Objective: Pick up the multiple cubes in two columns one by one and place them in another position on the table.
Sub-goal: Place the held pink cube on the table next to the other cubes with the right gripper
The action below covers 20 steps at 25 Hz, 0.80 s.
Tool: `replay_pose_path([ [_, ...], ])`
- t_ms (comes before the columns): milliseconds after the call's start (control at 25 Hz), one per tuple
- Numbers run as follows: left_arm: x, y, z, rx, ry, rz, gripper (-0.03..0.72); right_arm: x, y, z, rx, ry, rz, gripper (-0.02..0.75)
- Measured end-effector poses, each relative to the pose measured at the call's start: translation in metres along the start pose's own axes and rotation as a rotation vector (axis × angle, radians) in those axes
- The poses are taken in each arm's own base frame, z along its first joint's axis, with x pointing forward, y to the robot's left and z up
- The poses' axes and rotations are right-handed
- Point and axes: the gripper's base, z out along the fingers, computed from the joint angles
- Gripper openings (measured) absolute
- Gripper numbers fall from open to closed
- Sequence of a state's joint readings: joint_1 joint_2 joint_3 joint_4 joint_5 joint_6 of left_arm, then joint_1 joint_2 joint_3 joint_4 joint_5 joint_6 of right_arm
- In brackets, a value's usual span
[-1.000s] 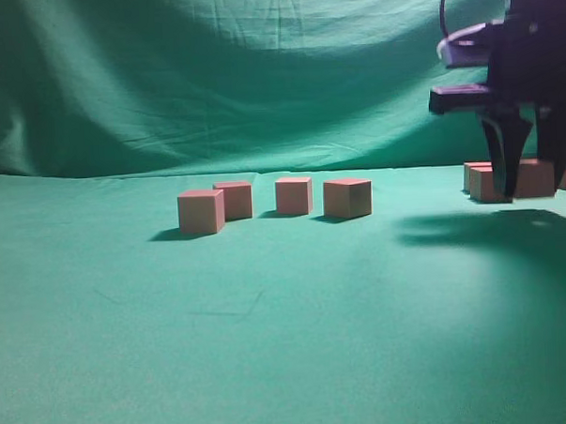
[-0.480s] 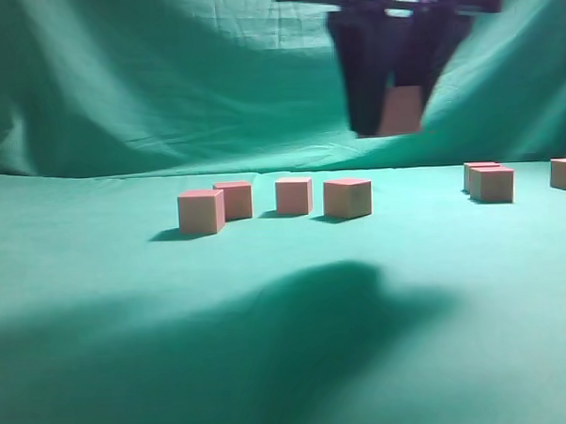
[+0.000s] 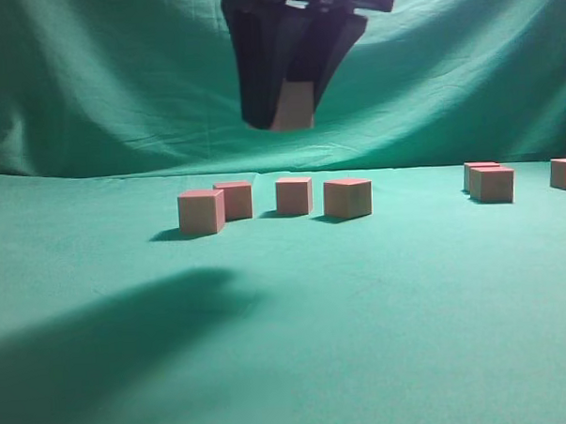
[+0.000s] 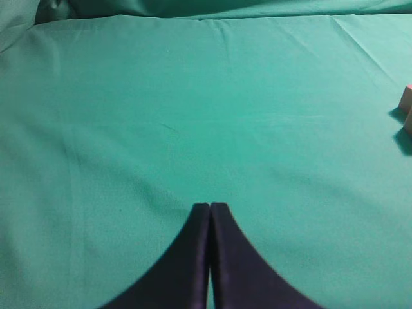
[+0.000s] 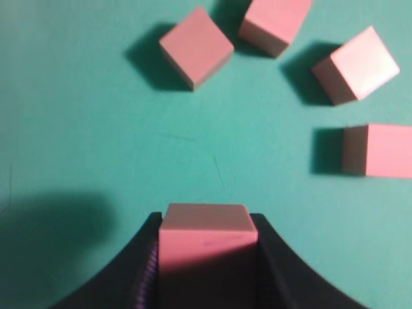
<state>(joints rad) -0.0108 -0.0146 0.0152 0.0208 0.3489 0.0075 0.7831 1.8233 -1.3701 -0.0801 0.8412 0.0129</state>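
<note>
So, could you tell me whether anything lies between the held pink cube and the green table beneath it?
Nothing visible does. The small pink cube in the right gripper hangs over bare green cloth table; the four placed cubes sit farther ahead, clear of the spot below.

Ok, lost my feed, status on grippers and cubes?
Right gripper shut on a cube, high over four placed cubes. Left gripper shut, empty. Nothing in the way.

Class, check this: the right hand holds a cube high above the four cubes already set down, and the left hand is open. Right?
Not quite. The left hand is shut, as the left wrist view shows. The right hand does hold a cube above the four cubes.
</note>
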Motion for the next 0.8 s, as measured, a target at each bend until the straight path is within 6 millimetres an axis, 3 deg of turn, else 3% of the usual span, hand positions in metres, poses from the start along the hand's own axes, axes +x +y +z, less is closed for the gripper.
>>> replay_pose_path([
  [360, 0.0, 0.0, 0.0, 0.0, 0.0, 0.0, 0.0, -0.029, 0.015, 0.034, -0.033, 0.087, -0.007, 0.262],
  [800, 0.0, 0.0, 0.0, 0.0, 0.0, 0.0, 0.0, -0.033, 0.022, 0.065, -0.037, 0.105, -0.013, 0.262],
])
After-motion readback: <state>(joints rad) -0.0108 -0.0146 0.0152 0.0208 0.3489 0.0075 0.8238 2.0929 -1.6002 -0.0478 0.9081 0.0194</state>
